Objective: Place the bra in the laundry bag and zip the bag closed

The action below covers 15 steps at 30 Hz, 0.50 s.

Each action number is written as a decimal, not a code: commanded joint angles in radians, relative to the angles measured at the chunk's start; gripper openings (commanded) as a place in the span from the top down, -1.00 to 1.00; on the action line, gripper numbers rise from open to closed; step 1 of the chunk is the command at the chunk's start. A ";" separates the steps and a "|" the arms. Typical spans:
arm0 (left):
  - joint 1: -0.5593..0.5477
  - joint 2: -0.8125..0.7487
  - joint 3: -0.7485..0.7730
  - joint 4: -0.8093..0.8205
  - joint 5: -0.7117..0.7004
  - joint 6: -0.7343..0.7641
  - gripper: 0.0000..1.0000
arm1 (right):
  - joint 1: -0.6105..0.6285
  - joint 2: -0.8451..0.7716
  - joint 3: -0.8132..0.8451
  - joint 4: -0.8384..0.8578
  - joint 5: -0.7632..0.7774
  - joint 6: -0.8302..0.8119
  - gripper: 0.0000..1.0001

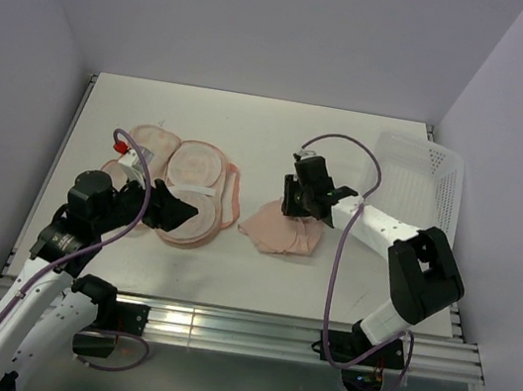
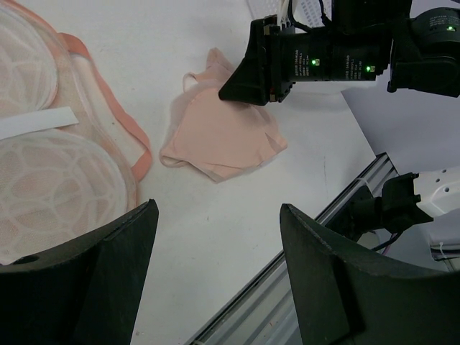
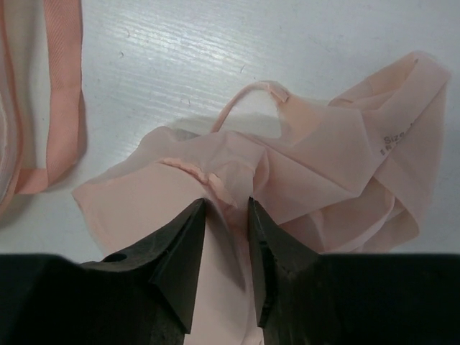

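From above, the right gripper [image 1: 291, 211] hides the bra's [image 1: 280, 234] far edge. At the wrist, its fingers [image 3: 180, 244] cover the bra's near part; whether they pinch it cannot be told. Left of the bra, the laundry bag [image 3: 61, 86] is cut off.

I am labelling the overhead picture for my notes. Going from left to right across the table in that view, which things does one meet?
laundry bag, lying open → bra → white perforated basket

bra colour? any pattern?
The bra is plain pale peach-pink, no pattern. Shows best in the right wrist view.
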 commanded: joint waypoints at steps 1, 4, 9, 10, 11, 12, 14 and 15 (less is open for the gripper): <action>0.005 -0.009 -0.006 0.021 -0.011 0.001 -0.51 | 0.002 -0.014 -0.009 0.007 -0.012 -0.007 0.22; 0.005 -0.011 -0.005 0.020 -0.011 0.001 -0.50 | 0.000 -0.017 -0.011 0.003 -0.012 -0.007 0.22; 0.006 -0.014 -0.006 0.020 -0.014 0.001 -0.51 | 0.008 -0.084 -0.051 0.050 -0.004 -0.010 0.84; 0.006 -0.014 -0.006 0.020 -0.012 0.001 -0.51 | 0.012 -0.124 -0.064 0.058 0.002 -0.012 0.84; 0.006 -0.014 -0.006 0.020 -0.012 0.001 -0.51 | 0.018 -0.146 -0.068 0.067 0.009 -0.018 0.85; 0.006 -0.014 -0.006 0.020 -0.012 -0.001 -0.51 | 0.035 -0.166 -0.068 0.066 0.020 -0.023 0.92; 0.006 -0.016 -0.006 0.020 -0.011 -0.001 -0.51 | 0.057 -0.227 -0.066 0.050 0.037 -0.041 0.94; 0.006 -0.017 -0.006 0.020 -0.011 0.001 -0.50 | 0.072 -0.248 -0.066 0.041 0.049 -0.049 1.00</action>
